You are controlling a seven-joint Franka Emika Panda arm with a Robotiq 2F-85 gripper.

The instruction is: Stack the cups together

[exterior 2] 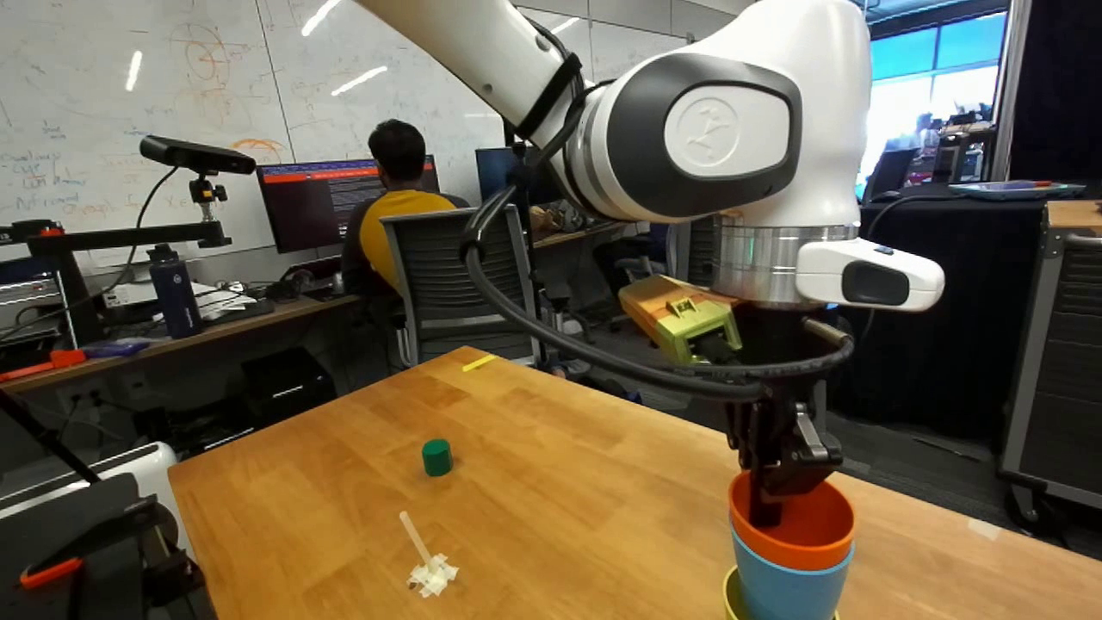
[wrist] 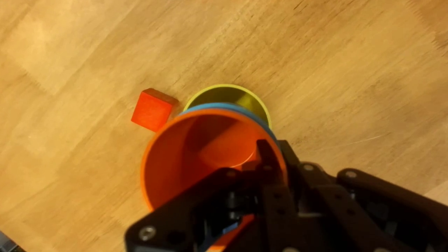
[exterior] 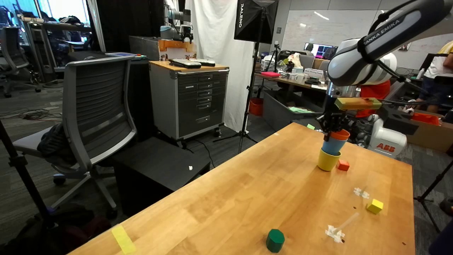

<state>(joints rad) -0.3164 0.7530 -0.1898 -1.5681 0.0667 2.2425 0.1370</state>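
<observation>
one smooth orange cup (exterior 2: 811,527) lines a tapered light-blue cup (exterior 2: 794,590); the tool (wrist: 275,148) pinches their walls together.

White-and-dark-grey jointed arm (exterior 2: 594,151) slants in from 11 o'clock in an exterior view, bends at a big rounded joint (exterior 2: 706,129), then points down to 6. Shiny silver metal wrist collar (exterior 2: 758,260) about level. Black two-fingered pincer (wrist: 274,148) below it, pointing to 6 in both exterior views, jaws clamped nearly together. In the wrist view it sits toward 5, black fingertips (wrist: 265,150) aimed at 11.
</observation>
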